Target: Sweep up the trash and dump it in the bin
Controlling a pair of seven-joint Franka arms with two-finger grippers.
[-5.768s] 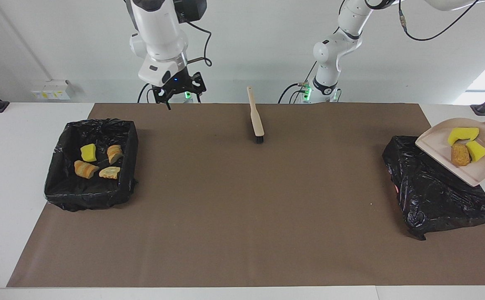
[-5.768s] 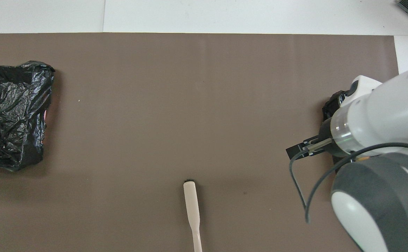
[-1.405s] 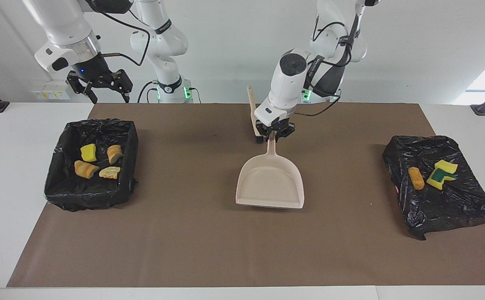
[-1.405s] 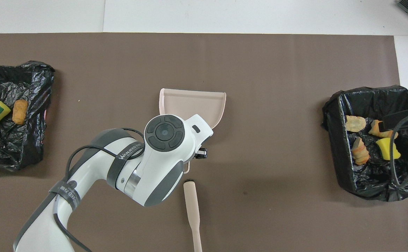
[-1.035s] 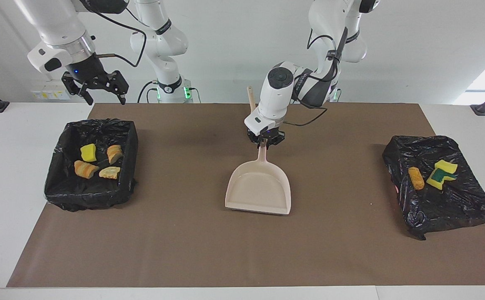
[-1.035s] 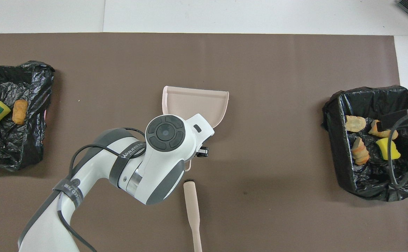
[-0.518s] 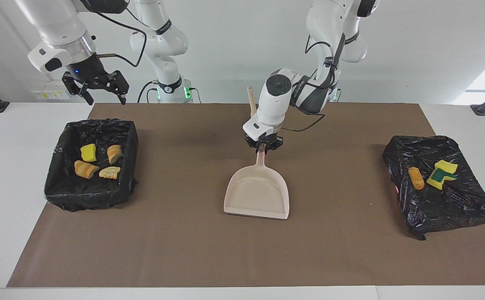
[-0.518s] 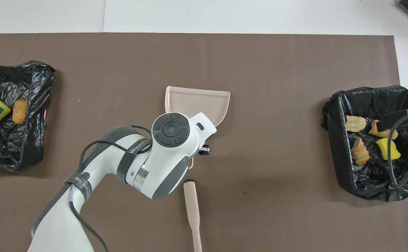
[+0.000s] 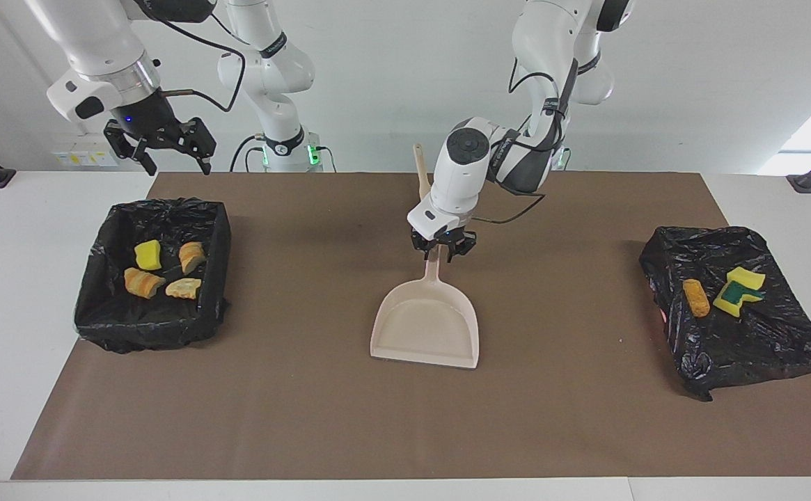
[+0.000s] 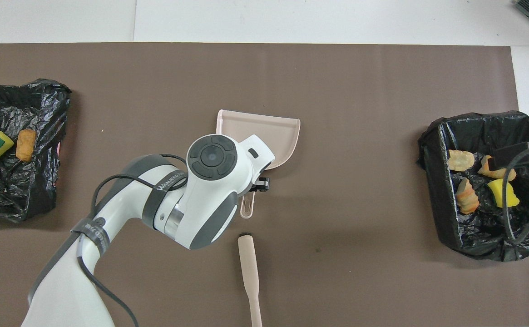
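Note:
The beige dustpan (image 9: 424, 327) (image 10: 264, 131) lies flat and empty on the brown mat in the middle of the table. My left gripper (image 9: 442, 252) is low over its handle (image 9: 434, 268), jaws open astride it. The trash lies in two black-lined bins. In the bin (image 9: 99, 327) (image 10: 441, 204) at the right arm's end are a yellow sponge chunk (image 9: 147, 255) and three bread-like lumps (image 9: 143, 282). In the crumpled bin (image 9: 746, 348) (image 10: 19, 190) at the left arm's end are a brown lump (image 9: 695, 297) and a yellow-green sponge (image 9: 738, 291). My right gripper (image 9: 163, 152) waits open in the air above its bin.
The beige-handled brush (image 10: 249, 272) (image 9: 420, 174) lies on the mat nearer the robots than the dustpan, its bristle end toward the pan's handle tip (image 10: 246, 210). The brown mat (image 9: 308, 417) covers most of the white table.
The left gripper brought the dustpan from over its bin down to the mat, then opened off its handle. The handle tip now shows from above. The right arm moved aside and rose a little.

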